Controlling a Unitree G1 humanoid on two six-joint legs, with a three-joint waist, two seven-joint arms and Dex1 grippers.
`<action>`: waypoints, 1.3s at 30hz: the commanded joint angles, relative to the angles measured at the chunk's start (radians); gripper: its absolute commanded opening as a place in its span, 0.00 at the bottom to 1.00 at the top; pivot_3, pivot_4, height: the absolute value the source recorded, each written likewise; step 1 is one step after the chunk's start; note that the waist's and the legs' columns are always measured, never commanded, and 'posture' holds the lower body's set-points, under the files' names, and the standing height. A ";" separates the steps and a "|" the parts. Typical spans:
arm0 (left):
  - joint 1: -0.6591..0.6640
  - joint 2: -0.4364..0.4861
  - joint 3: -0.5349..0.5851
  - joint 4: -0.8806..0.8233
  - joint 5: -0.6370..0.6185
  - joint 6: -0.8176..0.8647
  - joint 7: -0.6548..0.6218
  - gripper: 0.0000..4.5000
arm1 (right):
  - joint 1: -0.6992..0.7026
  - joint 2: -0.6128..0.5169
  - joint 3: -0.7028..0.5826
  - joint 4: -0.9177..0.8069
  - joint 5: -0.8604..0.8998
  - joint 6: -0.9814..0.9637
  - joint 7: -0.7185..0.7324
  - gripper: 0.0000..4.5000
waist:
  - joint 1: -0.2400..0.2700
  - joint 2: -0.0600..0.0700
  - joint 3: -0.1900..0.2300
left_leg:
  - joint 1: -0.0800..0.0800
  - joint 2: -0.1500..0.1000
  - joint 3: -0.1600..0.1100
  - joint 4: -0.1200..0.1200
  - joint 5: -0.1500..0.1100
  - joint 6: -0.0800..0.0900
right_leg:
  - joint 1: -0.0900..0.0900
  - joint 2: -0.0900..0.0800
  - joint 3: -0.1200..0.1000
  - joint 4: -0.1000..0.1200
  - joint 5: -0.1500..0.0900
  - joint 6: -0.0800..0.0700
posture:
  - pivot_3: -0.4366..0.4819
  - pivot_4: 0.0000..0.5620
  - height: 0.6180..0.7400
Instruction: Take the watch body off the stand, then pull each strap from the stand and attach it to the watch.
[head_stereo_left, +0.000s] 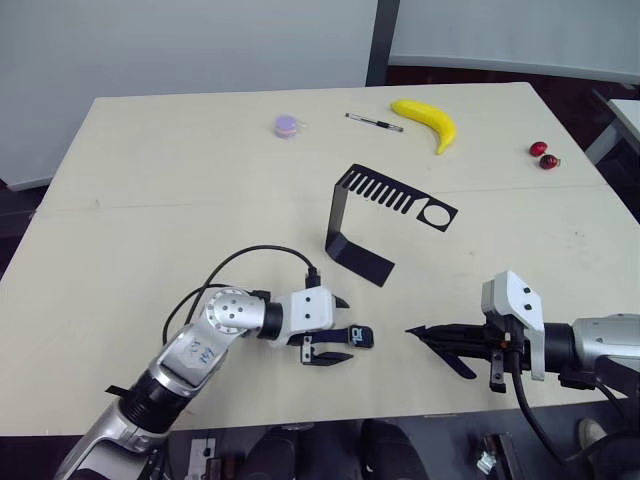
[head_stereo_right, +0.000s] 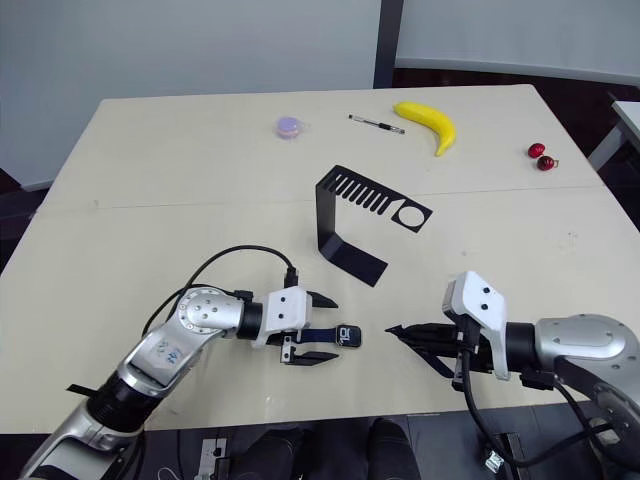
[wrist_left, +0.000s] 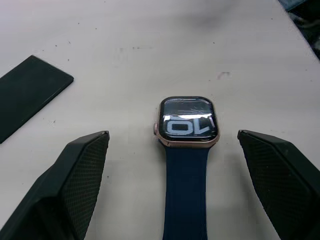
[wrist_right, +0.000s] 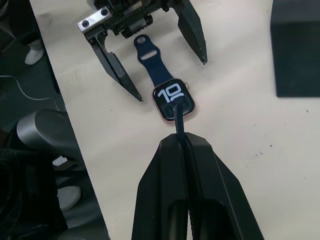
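The watch body (wrist_left: 188, 122) lies face up on the table, pale gold rim around a black screen, with one navy strap (wrist_left: 186, 190) attached to it. My left gripper (head_stereo_left: 340, 332) is open, its fingers (wrist_left: 75, 185) flanking this strap and the watch without touching them. To the right, my right gripper (head_stereo_left: 415, 330) is shut on the other strap (wrist_right: 179, 120), held edge-on with its free end pointing at the watch body (wrist_right: 172, 97). The head views show a short gap between them. Behind stands the black stand (head_stereo_left: 370, 215) with nothing on it.
A banana (head_stereo_left: 425, 120), a pen (head_stereo_left: 375, 122) and a small purple round thing (head_stereo_left: 288, 125) lie at the table's far side, two red cherries (head_stereo_left: 543, 155) at the far right. The table's front edge (head_stereo_left: 400, 420) runs just below both grippers.
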 joint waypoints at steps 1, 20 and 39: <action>0.003 -0.022 -0.013 -0.016 0.023 -0.001 0.019 0.99 | 0.015 0.017 -0.044 -0.051 0.006 -0.001 -0.001 0.00 | 0.001 0.000 0.000 | 0.000 0.000 0.000 0.000 0.000 0.000 | 0.000 0.000 0.000 0.000 0.000 0.000 | 0.48 0.27 1.00; 0.009 -0.065 -0.038 -0.005 0.064 0.044 0.031 0.49 | 0.047 0.064 -0.081 -0.090 0.007 0.035 -0.029 0.00 | 0.018 0.000 0.000 | 0.000 0.000 0.000 0.001 0.000 0.000 | 0.000 0.000 0.000 0.001 0.000 0.000 | 0.48 0.27 1.00; 0.009 -0.097 -0.047 -0.023 0.060 0.089 0.046 0.99 | 0.036 0.074 -0.086 -0.083 0.015 0.054 -0.028 0.00 | 0.018 0.000 0.000 | 0.000 0.000 0.000 0.002 0.000 0.000 | 0.000 0.000 0.000 0.002 0.000 0.000 | 0.48 0.27 1.00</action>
